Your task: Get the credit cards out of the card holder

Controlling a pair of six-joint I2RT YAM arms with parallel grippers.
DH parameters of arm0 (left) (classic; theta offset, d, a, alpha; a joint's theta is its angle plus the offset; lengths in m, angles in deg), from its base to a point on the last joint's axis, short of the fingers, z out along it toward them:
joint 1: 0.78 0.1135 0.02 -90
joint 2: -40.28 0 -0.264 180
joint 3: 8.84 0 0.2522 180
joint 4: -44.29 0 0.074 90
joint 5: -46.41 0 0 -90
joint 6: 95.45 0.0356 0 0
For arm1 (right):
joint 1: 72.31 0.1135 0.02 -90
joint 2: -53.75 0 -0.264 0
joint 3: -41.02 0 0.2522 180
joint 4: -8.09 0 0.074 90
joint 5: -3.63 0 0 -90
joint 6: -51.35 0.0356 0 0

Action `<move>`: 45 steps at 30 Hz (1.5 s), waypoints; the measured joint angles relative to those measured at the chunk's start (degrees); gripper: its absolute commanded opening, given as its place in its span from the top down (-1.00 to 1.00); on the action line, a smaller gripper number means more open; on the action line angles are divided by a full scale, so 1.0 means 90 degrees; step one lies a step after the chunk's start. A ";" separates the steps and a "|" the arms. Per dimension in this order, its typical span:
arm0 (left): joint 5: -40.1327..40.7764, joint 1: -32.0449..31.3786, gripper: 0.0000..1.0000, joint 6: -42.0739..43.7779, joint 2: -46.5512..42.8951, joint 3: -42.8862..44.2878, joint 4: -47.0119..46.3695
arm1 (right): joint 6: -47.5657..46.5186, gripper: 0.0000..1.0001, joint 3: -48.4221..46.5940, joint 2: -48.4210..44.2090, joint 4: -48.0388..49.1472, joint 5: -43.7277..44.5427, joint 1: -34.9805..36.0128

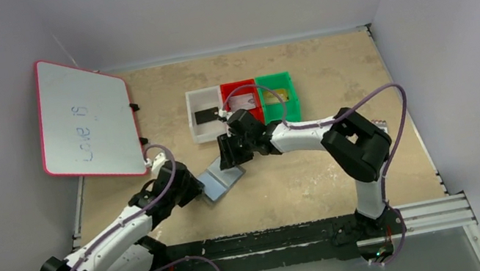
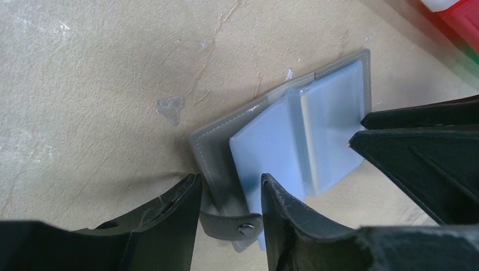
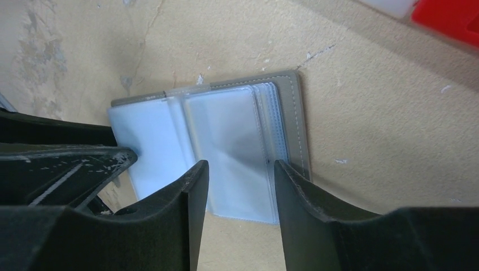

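Left gripper half open, straddling holder near-left edge at strap tab. Right gripper half open over clear pockets by right edge. Holder open flat mid-table, bare room around; trays beyond.

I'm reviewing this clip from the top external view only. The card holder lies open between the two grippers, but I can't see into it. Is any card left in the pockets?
Observer: In the right wrist view, the clear sleeves of the card holder look empty. No card shows.
Operator: Is the right gripper clamped on it?
Observer: No. The right gripper has its jaws apart, over the sleeves' near edge.
Operator: And the left?
Observer: The left gripper straddles the holder's snap strap, jaws apart too.
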 measured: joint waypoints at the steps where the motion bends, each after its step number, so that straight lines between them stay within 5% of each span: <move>1: -0.0022 0.0000 0.26 0.0005 0.0041 -0.0029 -0.0039 | 0.0000 0.03 -0.0022 0.0017 -0.0005 -0.0034 0.0000; 14: -0.0138 0.0000 0.81 0.0379 0.0673 -0.0070 -0.0430 | -0.0049 0.21 -0.0151 0.0175 0.0024 -0.0517 -0.0002; 26: -0.0138 0.0000 0.91 0.0894 0.1069 0.0158 -0.0583 | -0.0051 0.08 -0.0163 0.0209 0.0090 -0.0775 0.0019; 33: -0.0117 0.0000 0.87 0.1110 0.1268 0.0347 -0.0571 | -0.0039 0.07 -0.0160 0.0061 -0.0034 -0.0690 0.0034; 45: 0.0182 0.0000 0.35 0.1081 0.0797 0.0658 -0.0202 | -0.0022 0.10 -0.0155 -0.0391 -0.0440 0.0092 0.0036</move>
